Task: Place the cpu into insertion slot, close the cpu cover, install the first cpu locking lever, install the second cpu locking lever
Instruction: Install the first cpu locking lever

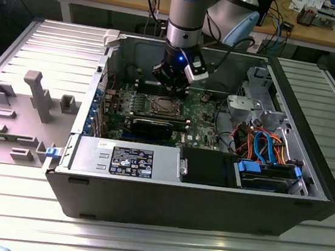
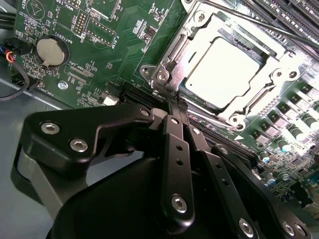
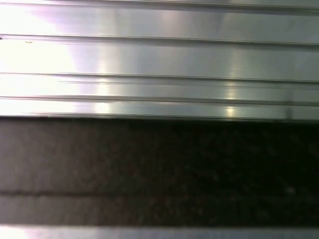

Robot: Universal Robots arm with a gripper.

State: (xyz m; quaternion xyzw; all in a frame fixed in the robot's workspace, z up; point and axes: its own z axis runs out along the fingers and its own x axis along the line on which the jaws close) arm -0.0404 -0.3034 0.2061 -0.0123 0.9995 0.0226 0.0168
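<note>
End effector [image 2: 174, 107]: mine, fingers pressed together, empty, tips at the corner of the cover [image 2: 197, 37]. Cpu [image 2: 227, 72]: seated in the slot [image 1: 162, 106], cover down over it, just beyond my tips. Lever [image 2: 239, 17]: rod along the cover's far edge.

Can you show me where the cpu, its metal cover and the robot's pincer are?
cpu [image 2: 230, 72]: second wrist view, middle of its shiny silver top.
cpu cover [image 2: 195, 36]: second wrist view, a side bar of the silver frame around the chip.
pincer [image 2: 175, 103]: second wrist view, the closed black fingertips beside the socket's corner.
</note>
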